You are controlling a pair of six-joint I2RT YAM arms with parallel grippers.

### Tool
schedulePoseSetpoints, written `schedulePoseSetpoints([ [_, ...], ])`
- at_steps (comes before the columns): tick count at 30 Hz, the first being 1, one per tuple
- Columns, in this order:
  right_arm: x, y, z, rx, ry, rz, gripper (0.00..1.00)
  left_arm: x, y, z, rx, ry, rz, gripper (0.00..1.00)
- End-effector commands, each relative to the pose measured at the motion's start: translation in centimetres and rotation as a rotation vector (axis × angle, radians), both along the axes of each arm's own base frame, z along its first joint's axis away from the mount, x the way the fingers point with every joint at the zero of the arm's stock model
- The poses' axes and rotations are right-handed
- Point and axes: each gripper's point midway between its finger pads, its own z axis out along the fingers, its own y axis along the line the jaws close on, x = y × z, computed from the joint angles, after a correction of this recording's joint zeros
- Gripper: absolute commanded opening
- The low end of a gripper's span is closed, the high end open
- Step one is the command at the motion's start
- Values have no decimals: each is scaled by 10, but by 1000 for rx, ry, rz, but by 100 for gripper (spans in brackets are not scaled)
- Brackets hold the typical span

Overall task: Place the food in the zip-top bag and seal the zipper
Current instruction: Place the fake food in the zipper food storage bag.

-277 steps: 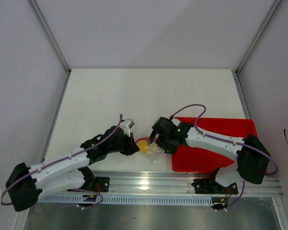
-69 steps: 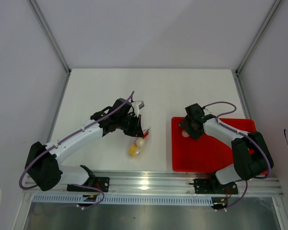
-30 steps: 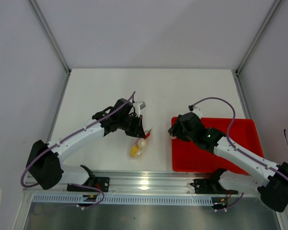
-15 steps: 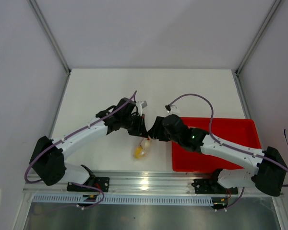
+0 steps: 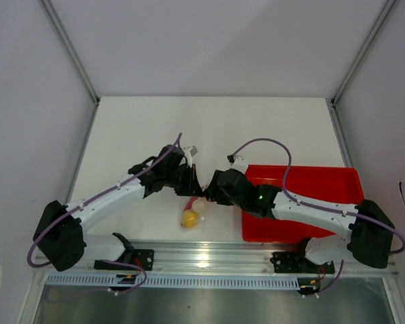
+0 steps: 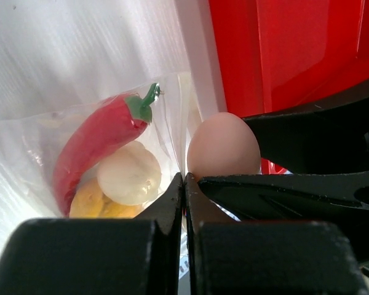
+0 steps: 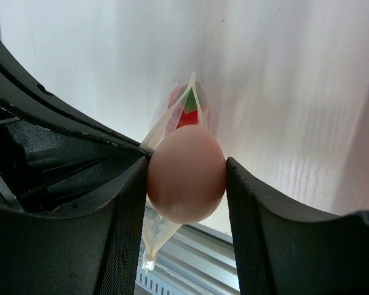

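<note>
Your right end effector (image 7: 186,184) clasped a pale egg (image 6: 224,146), long axis along its fingers; your left end effector (image 6: 183,184), fully closed, pinched the zip-top bag (image 5: 193,210), which stretched lengthwise toward the surface's (image 5: 135,128) near edge

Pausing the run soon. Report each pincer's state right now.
Left pincer: closed, pinching the zip-top bag by its edge.
Right pincer: holding a pinkish egg.

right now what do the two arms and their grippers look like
Both the left arm and right arm have white links, black joints and bases, and a thin purple cable looping alongside. A small green light shows on the right arm. The left gripper and right gripper are matte black with broad tapering fingers.
</note>
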Motion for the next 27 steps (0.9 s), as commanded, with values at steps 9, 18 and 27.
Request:
schedulePoseSetpoints([
  [9,-7,17,-12,0,-15,19,0,-4,-36,86,-343,-104,-44,1],
  [18,-13,19,-17,11,1,41,0,-4,-31,92,-345,-128,-19,1],
  [27,-10,27,0,39,-58,89,0,-11,-36,95,-367,-123,-66,1],
])
